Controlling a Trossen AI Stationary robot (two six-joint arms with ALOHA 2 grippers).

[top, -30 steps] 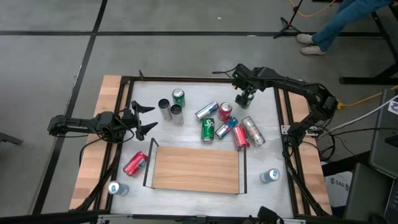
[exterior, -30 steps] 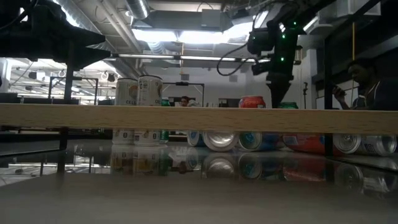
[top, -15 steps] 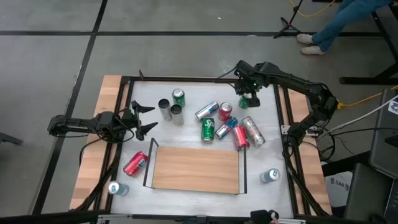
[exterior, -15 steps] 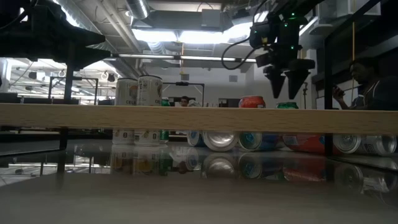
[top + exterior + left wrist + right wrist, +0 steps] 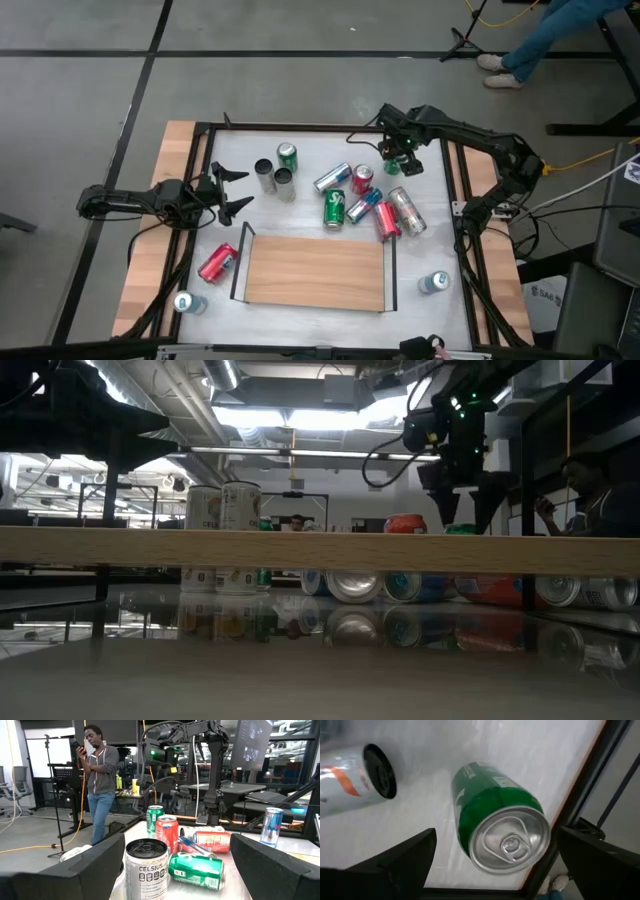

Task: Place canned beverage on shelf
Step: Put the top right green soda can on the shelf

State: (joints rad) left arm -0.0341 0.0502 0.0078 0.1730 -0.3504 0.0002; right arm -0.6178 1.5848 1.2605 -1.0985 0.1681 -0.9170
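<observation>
The shelf (image 5: 315, 272), a light wooden board with black end rails, lies at the table's near middle with nothing on it. Several beverage cans stand or lie on the white table beyond it. A green can (image 5: 495, 820) stands upright at the far right, near the table's black frame. My right gripper (image 5: 401, 156) hangs open above it, fingers pointing down, one on either side of the can and above its top (image 5: 462, 529). My left gripper (image 5: 231, 190) waits open and level at the table's left, facing a silver can (image 5: 145, 869).
Between shelf and green can lie a silver can (image 5: 407, 211), a red can (image 5: 386, 221), a blue can (image 5: 363, 205) and a green can (image 5: 334, 208). A red can (image 5: 362, 178) stands close by. A person (image 5: 100, 780) stands beyond the table.
My right gripper has rolled about its own pointing line above the green can and tipped a little, staying in nearly the same spot. In the low view its fingers first showed as one point and now stand apart side by side. The cans have not moved.
</observation>
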